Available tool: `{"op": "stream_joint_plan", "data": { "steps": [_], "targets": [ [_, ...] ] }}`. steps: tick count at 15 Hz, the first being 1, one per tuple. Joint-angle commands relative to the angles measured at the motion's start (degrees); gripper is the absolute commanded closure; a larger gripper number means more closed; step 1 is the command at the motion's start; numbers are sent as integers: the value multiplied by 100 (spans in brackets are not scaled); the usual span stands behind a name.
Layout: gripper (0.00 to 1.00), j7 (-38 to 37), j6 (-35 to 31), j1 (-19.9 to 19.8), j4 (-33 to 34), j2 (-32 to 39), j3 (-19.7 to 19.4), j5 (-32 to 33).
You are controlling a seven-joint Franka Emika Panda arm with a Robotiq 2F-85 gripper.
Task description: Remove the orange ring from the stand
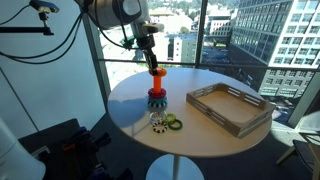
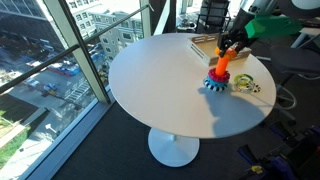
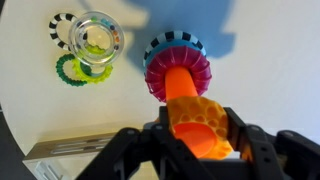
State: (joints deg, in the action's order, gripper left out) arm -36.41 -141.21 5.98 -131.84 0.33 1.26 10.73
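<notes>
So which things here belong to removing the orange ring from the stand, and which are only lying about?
For the job:
- orange ring
- stand
- tool, partly open around the ring

Lying about:
- green ring
- clear ring
- black-and-white ring
- beige tray

The wrist view's lower edge cuts off the beige tray (image 3: 60, 152), and the fingers (image 3: 250, 145) hide the sides of the orange ring (image 3: 205, 125). In an exterior view the loose rings (image 1: 165, 123) are small but can be told apart.
</notes>
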Motion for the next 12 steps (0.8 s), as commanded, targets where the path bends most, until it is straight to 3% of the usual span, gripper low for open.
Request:
{"op": "stream_joint_plan", "data": {
  "steps": [1, 3, 4, 6, 8, 9, 10, 12],
  "targets": [
    [45, 89, 165, -84, 33, -176, 88, -125],
    [40, 91, 169, -83, 30, -211, 97, -128],
    [28, 88, 169, -85, 29, -231, 102, -125],
    [17, 97, 163, -91, 25, -277, 111, -136],
    [13, 96, 156, -98, 23, -322, 122, -139],
    [17, 94, 155, -102, 23, -344, 127, -136],
    [36, 94, 154, -106, 25, -364, 130, -138],
    [44, 94, 149, -117, 25, -394, 136, -140]
  ]
}}
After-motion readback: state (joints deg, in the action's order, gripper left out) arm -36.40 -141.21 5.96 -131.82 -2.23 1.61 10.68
